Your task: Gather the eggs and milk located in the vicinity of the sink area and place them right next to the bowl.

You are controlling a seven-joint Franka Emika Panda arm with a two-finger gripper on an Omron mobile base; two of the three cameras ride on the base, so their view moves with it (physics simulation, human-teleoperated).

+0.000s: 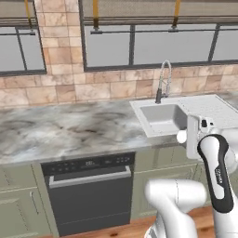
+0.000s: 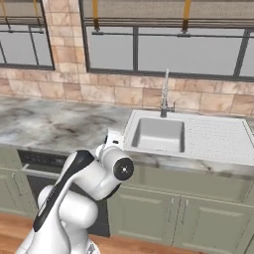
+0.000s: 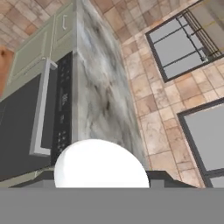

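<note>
I have an egg sitting at the 6 o'clock edge of the hand view, a smooth white ball right between the dark tips of the gripper, whose jaws stand partly apart and look closed around it, so I judge it held; in the left base view the same egg peeks out at the 9 o'clock side of the white hand, just in front of the sink basin and above the counter's front edge. The hand is rolled over, so the marble counter runs up the hand view towards 12 o'clock with the black dishwasher at 9 o'clock and the brick wall at 3 o'clock. The coil faucet stands behind the basin, with the ribbed drainboard at its 3 o'clock in the right base view. By my reckoning the task is at an early carry: one egg is lifted from beside the sink but not yet set down. I see neither the milk nor the bowl, so finding them, and any other eggs, is still ahead
</note>
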